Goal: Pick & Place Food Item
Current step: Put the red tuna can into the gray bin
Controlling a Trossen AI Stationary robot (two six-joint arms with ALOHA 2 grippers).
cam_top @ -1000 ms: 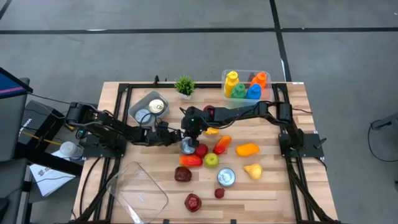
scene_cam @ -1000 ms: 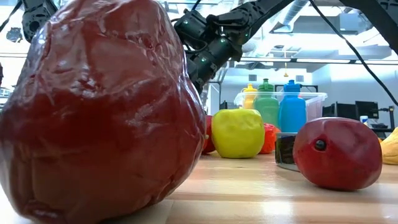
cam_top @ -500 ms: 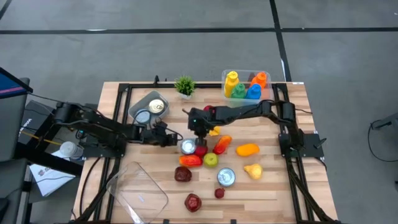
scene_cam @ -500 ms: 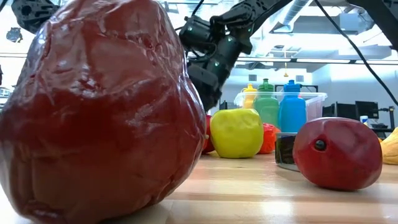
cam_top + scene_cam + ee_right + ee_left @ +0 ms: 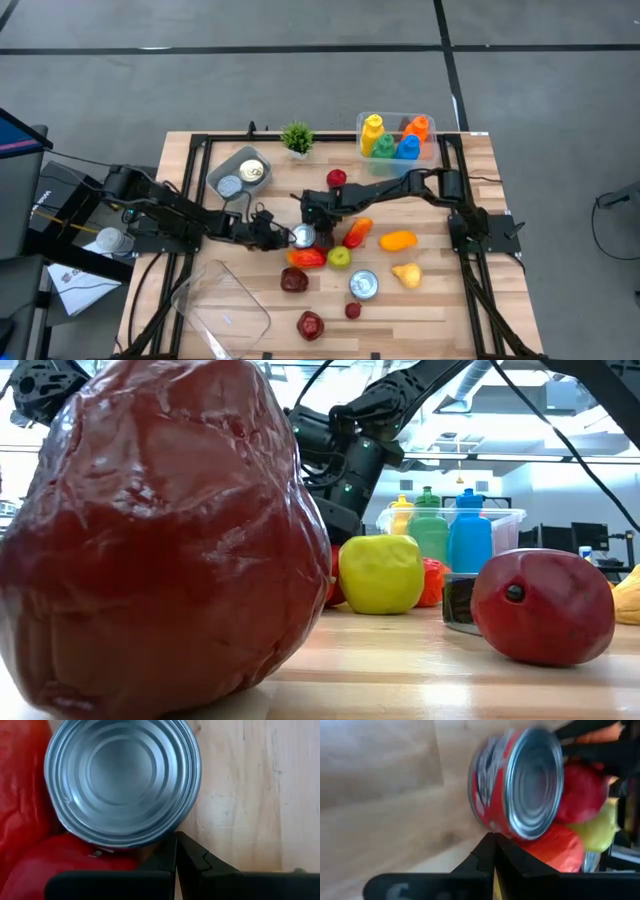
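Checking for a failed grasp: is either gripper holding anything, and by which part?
Nothing is held. Both the left gripper and the right gripper are shut with nothing between their fingers, each beside the can.

I've got my 2 arms stretched low toward mid-table from opposite sides, the left gripper (image 5: pixel 281 236) with its fingers pressed together and the right gripper (image 5: pixel 312 222) likewise closed, both empty and tips near each other.
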